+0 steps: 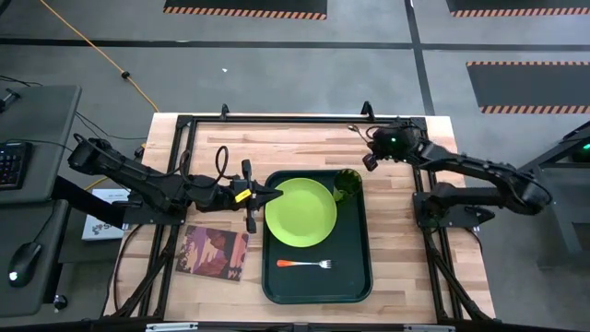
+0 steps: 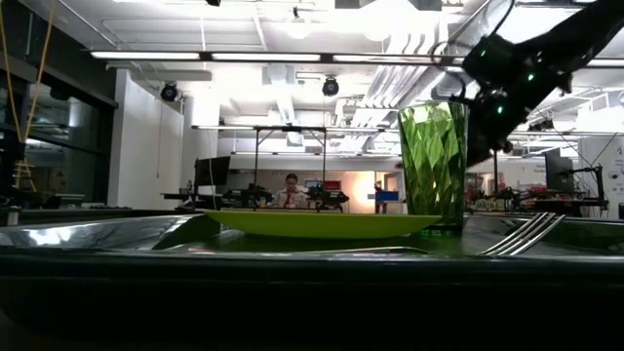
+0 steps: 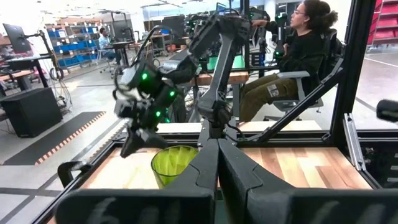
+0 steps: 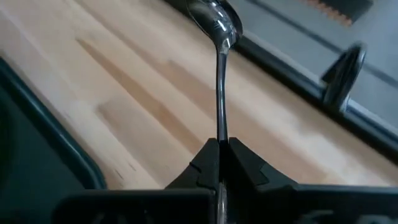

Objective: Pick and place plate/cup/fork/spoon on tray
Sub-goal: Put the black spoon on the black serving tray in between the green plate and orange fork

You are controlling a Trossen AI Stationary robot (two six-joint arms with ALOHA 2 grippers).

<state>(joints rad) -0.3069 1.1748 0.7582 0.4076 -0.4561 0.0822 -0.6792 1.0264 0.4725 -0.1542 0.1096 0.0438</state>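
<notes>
Since the right gripper (image 4: 219, 144) is clamped on the spoon (image 4: 219, 74) above bare wood just right of the tray (image 1: 355, 277), carry it left and lower it beside the fork (image 1: 304, 265), clear of cup (image 1: 347, 184) and plate (image 1: 300, 211); the left gripper (image 1: 277, 194), fingers together, waits at the plate's left edge

Bright ceiling strip lights; low-view foreground dark, blurred.

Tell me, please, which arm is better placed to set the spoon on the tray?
The right. Its tool is shut on the spoon, above the table near the tray's far right corner, beside the cup. The left tool is at the plate's left edge, carrying nothing.
</notes>
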